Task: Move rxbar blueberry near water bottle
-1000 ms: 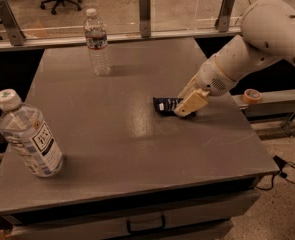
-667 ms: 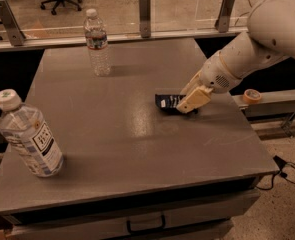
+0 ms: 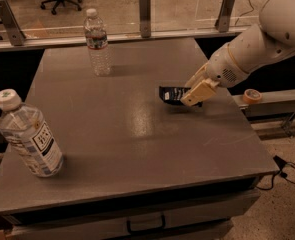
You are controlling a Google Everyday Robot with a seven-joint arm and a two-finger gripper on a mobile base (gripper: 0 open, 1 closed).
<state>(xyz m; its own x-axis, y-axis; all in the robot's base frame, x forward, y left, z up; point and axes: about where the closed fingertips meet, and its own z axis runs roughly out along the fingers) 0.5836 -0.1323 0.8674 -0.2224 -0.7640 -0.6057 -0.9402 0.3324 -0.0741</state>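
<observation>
Camera view, gripper: the cream-coloured two-finger gripper [image 3: 196,95] sits at the right of the grey tabletop [image 3: 122,149], clenched on the right end of the bar, at the end of the white arm [image 3: 259,41] that reaches in from the right.
Camera view, bar: the rxbar blueberry [image 3: 173,94], a small flat bar in a dark wrapper with white print, sticks out leftward from the fingers; its free end looks raised just off the surface, though contact cannot be ruled out.
Camera view, target: the water bottle [image 3: 97,42], slim clear plastic with a white cap and a red-and-white band, stands upright at the far left of the table, well apart from the bar.
Camera view, other items: a wider clear bottle with a large white label [image 3: 29,136] stands at the near left; a roll of tape [image 3: 251,95] lies on the ledge at the right.
Change: a second ago the bar lay in nearly the same spot with the gripper over it; it has since shifted only slightly and appears tilted up.
Meaning: the grasp seems made, and the carry toward the slim bottle has yet to happen.
</observation>
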